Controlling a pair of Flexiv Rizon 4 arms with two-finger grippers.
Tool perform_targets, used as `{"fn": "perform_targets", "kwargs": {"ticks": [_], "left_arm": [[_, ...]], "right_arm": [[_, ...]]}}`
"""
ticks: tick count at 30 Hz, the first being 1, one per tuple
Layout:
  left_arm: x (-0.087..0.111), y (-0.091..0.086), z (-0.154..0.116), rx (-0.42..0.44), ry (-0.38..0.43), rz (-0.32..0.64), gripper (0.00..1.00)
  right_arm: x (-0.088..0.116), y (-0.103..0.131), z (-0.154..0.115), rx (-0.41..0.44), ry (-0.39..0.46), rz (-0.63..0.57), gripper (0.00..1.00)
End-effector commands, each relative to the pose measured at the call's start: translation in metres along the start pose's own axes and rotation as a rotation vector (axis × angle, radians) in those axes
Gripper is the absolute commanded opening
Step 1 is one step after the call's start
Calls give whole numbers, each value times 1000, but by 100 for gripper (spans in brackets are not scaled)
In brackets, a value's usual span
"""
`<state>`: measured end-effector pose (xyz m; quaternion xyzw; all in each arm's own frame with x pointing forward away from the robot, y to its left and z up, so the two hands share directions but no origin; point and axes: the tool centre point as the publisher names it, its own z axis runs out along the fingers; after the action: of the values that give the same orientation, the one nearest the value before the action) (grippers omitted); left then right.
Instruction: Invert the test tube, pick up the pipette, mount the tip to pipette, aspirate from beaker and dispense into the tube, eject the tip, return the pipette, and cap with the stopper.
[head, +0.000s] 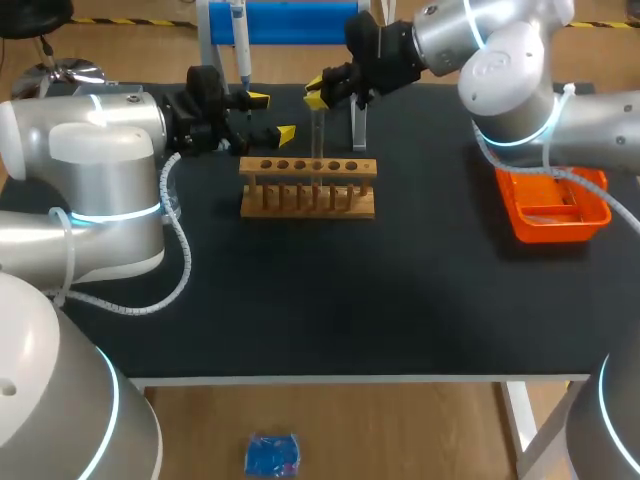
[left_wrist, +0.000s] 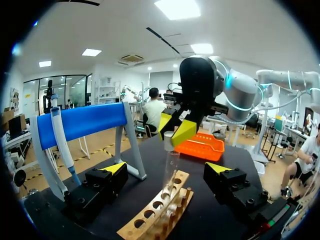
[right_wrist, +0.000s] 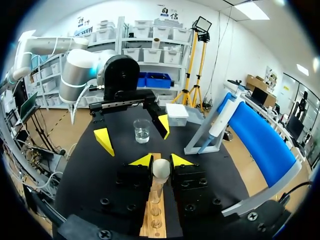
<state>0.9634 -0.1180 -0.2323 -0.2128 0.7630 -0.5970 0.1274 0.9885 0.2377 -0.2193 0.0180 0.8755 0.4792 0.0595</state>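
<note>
On black worktop (head: 400, 300), noted right claw (head: 318, 97) clenched on white stopper atop upright tube (head: 318, 140) over rack (head: 308, 190); left claw (head: 271, 116) released, spread wide near rack's left end.

1. Your right pincer (right_wrist: 160, 161) grips the clear test tube (left_wrist: 171, 172) upright, stoppered end uppermost, over the wooden rack (head: 308, 190).
2. Your pipette (left_wrist: 60, 140) hangs nose-down on its blue stand (left_wrist: 82, 122) behind the rack.
3. The glass beaker (right_wrist: 142, 131), part-filled with clear liquid, stands beyond the rack's end.
</note>
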Motion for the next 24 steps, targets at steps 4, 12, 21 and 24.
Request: {"fn": "perform_targets", "kwargs": {"ticks": [4, 12, 21, 24], "left_arm": [[1, 2, 2, 7, -7, 2, 100], [1, 2, 2, 7, -7, 2, 100], [1, 2, 2, 7, -7, 2, 100], [1, 2, 2, 7, -7, 2, 100]], "right_arm": [[3, 2, -3, 6, 0, -2, 0], [4, 2, -4, 9, -1, -2, 0], [7, -1, -3, 17, 1, -1, 0], [7, -3, -3, 21, 1, 1, 0]]}}
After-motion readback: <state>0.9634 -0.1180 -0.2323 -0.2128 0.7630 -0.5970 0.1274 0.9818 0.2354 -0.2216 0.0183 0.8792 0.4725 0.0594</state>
